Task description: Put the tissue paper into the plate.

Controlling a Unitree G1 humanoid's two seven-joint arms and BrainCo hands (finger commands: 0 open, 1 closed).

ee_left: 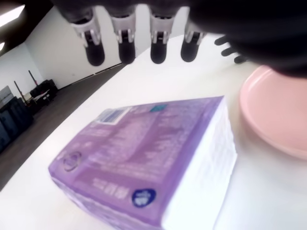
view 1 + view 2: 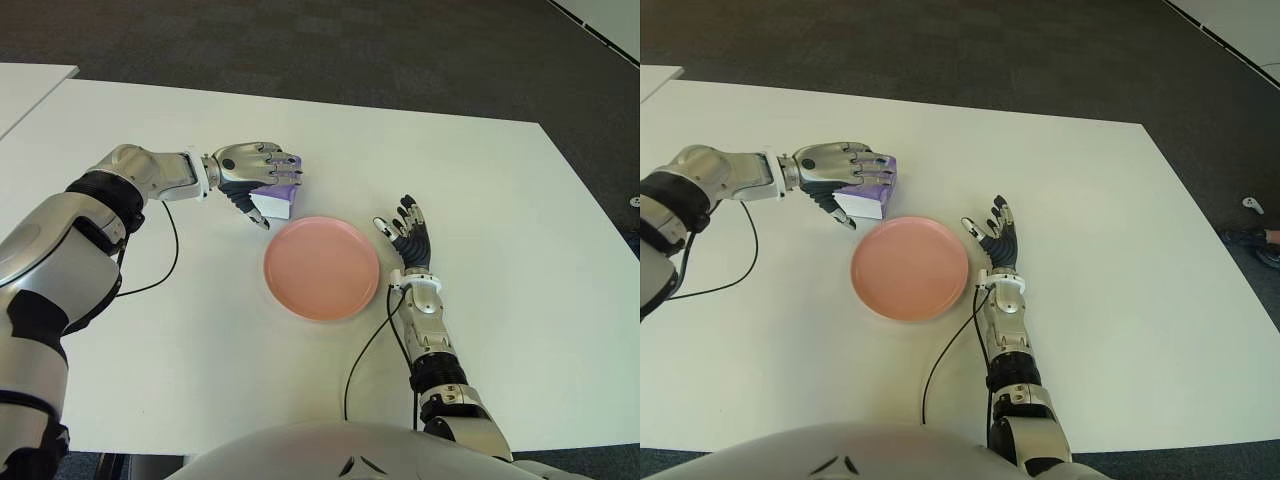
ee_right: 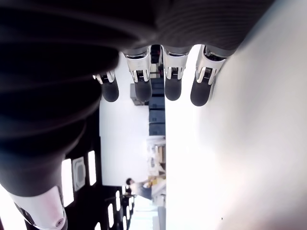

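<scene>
A purple and white tissue pack (image 2: 279,204) lies flat on the white table (image 2: 520,220), just beyond the left rim of the empty pink plate (image 2: 320,267). My left hand (image 2: 262,172) hovers over the pack, its fingers (image 1: 125,48) extended above the top face and its thumb down at the near side; in the left wrist view a gap shows between fingertips and the pack (image 1: 153,158). The plate's edge (image 1: 273,120) shows close beside the pack. My right hand (image 2: 408,232) shows to the right of the plate, fingers (image 3: 144,88) straight and holding nothing.
A black cable (image 2: 365,350) runs from my right wrist toward the table's near edge, and another (image 2: 165,262) loops under my left forearm. Dark carpet (image 2: 400,50) lies beyond the far edge. A second table's corner (image 2: 30,80) shows at far left.
</scene>
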